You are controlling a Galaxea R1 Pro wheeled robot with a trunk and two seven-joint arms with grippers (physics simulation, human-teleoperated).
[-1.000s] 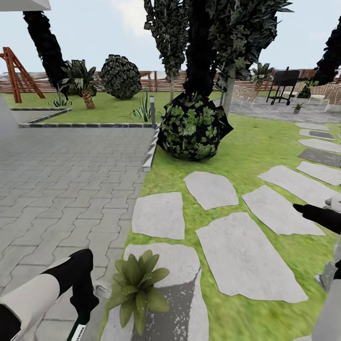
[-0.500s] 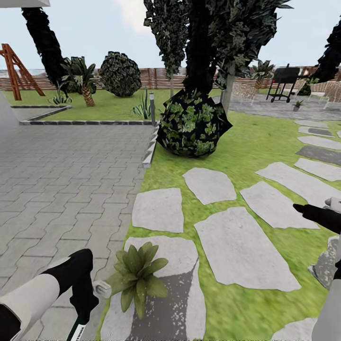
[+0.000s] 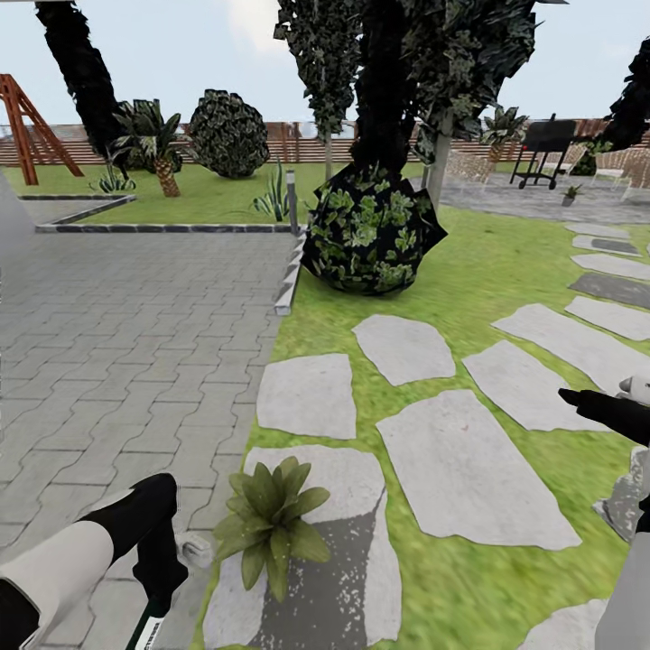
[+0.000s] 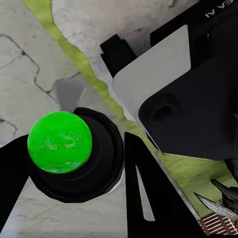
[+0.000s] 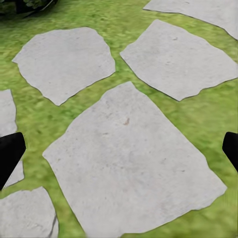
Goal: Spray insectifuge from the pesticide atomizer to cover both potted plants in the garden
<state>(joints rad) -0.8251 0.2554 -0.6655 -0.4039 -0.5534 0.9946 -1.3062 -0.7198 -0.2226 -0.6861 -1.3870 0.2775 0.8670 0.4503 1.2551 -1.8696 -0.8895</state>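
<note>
My left gripper [image 3: 161, 591] at the bottom left is shut on the pesticide atomizer [image 3: 150, 629], a dark green bottle with a white label. Its whitish spray head [image 3: 194, 549] points at a potted plant [image 3: 271, 525], a low light-green rosette just right of it on a stepping stone [image 3: 343, 560]. In the left wrist view the bottle's round green end [image 4: 59, 141] sits between the black fingers [image 4: 144, 198]. My right gripper [image 3: 591, 404] hangs open at the right edge over the lawn, and its fingertips [image 5: 10, 151] stand wide apart above a stone [image 5: 134, 163].
Grey paving [image 3: 117, 316] lies to the left with a kerb and a grey bollard [image 3: 291, 200]. A dark round bush [image 3: 370, 230] under tall trees stands ahead. More stepping stones [image 3: 542, 361] cross the lawn to the right. A wooden fence [image 3: 298, 149] and a grill [image 3: 544, 144] stand far back.
The whole picture has shifted slightly, so the camera has moved; the rosette and stones sit a little further right and up in view. Both arms hold the same pose.
</note>
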